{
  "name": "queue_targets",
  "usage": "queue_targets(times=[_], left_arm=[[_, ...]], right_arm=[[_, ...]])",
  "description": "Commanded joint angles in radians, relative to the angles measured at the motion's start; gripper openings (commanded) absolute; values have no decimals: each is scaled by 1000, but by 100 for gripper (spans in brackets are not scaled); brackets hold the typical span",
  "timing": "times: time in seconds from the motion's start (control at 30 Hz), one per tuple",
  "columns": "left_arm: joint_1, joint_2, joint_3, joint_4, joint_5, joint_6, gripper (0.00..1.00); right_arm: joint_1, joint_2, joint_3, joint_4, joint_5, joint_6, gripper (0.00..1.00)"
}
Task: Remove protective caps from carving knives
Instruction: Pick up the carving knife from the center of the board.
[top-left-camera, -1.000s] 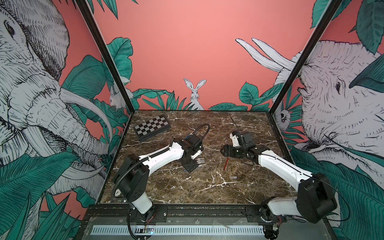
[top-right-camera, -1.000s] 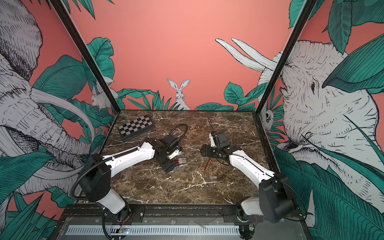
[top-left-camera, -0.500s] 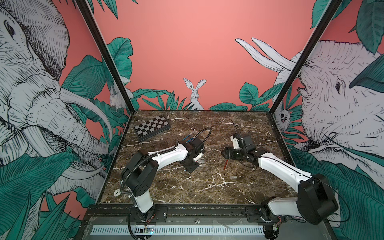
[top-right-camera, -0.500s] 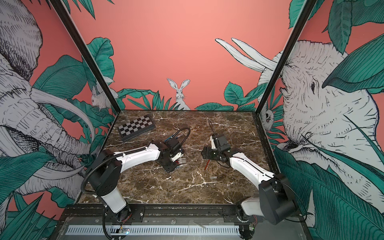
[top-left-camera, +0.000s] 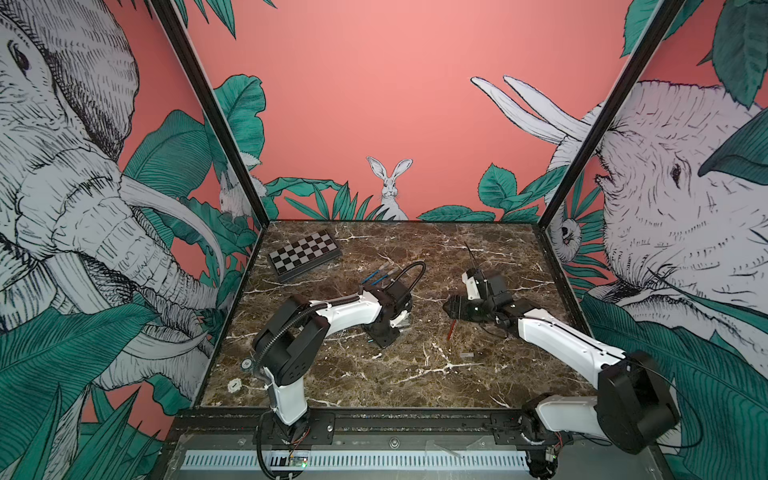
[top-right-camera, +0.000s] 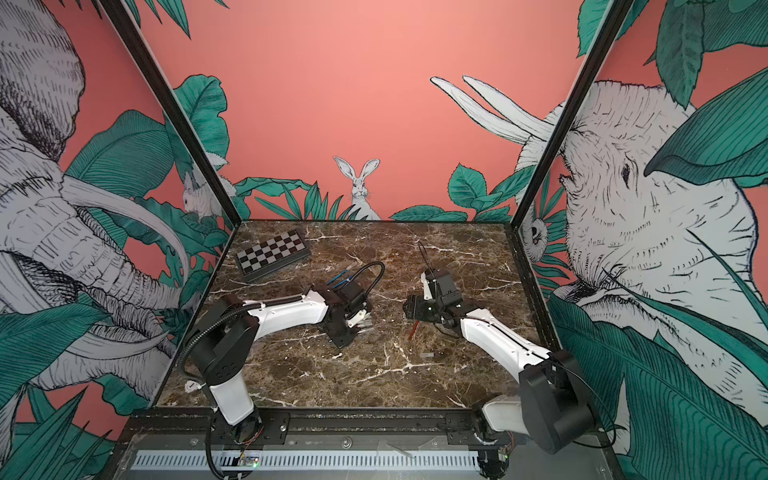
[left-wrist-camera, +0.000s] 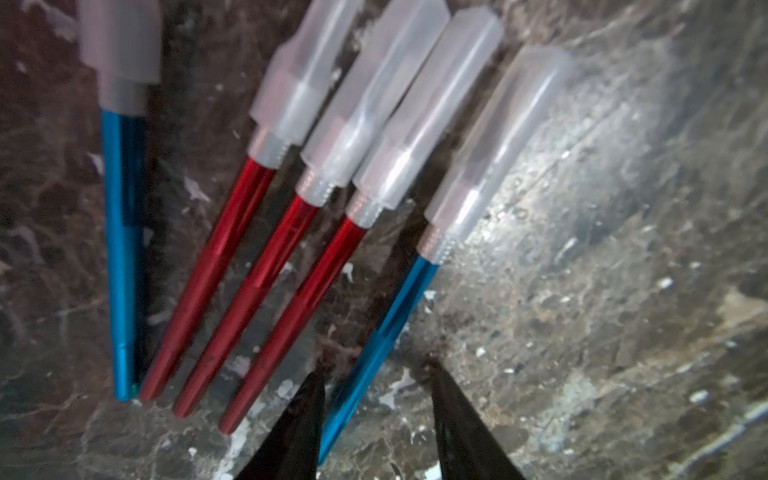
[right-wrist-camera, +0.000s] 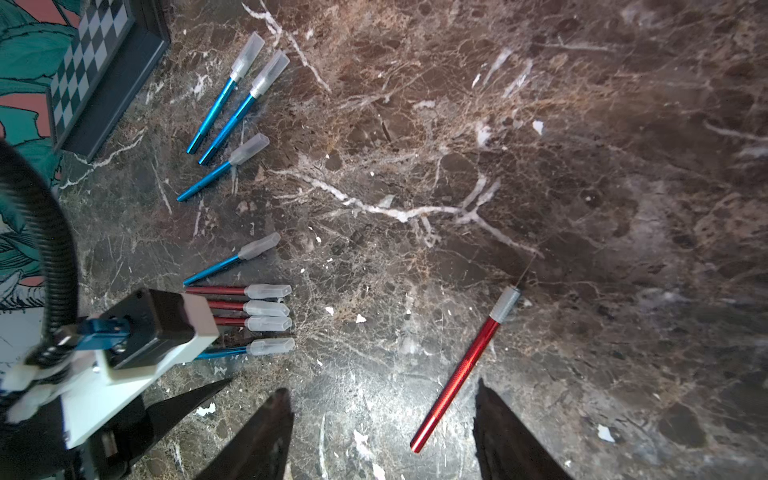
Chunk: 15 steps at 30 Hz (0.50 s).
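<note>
**Left wrist view: left gripper astride blue knife, no grip made**

The knife lies flat on the table, its tail end between the parted jaws. One finger sits right beside the handle and the other stands clear of it, so nothing is clamped. The cap on this knife is in place. Next to it lie three red knives, packed side by side and all capped. A further blue knife lies a little apart from them (its cap is blurred, but on).

The right gripper is released, its jaws wide. A bare red knife lies flat on the marble between them, and neither finger touches it. Its grey collar and thin blade are exposed. Three more capped blue knives lie toward the board.

In both top views a loose cap rests on the table near the bare red knife. The two grippers are low over mid-table, apart from each other.
</note>
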Motion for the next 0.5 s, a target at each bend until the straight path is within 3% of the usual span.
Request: queue_targets(times=[0.0,0.47], left_arm=[[-3,-5,-14,11,-8,-8,45],[-3,35,19,-1,-22,-4,37]], right_arm=[[5,-18,-12,24,7,4,67],[4,-12,-16,34,2,10,66]])
